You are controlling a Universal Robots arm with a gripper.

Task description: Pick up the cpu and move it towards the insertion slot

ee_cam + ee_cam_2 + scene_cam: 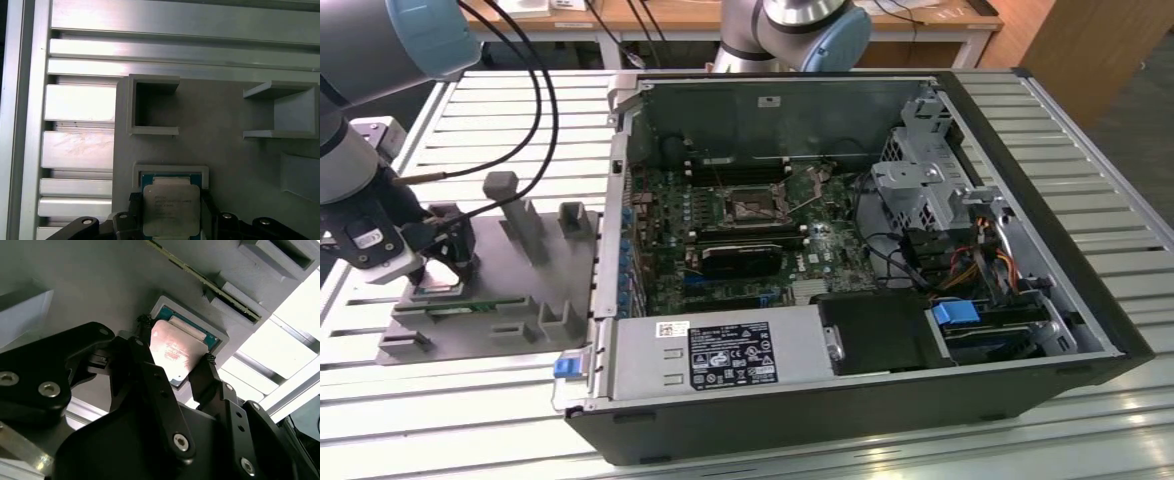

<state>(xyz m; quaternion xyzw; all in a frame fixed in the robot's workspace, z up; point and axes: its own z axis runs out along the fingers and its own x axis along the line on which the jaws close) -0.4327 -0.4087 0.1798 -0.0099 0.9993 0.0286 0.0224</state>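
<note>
The cpu point(172, 352) is a small square chip with a silvery top and a green rim. It lies in the shallow square pocket of the grey plastic fixture point(500, 300) at the exterior view's left. My gripper point(438, 270) is down over it, one black finger against each of two opposite edges of the chip, shut on it. In the first wrist view the cpu point(170, 207) sits between the fingers point(131, 210), inside the pocket's raised frame. The insertion slot point(754, 205), with its shiny metal frame and dark centre, lies on the green board inside the open computer case, well apart from the gripper.
The open computer case point(854, 250) lies on the slatted aluminium table point(507, 100). A black heatsink block point(744, 258) sits just in front of the slot. Upright grey posts point(520, 215) stand on the fixture, and a green-edged memory stick point(470, 303) lies along it. Cables hang beside the arm.
</note>
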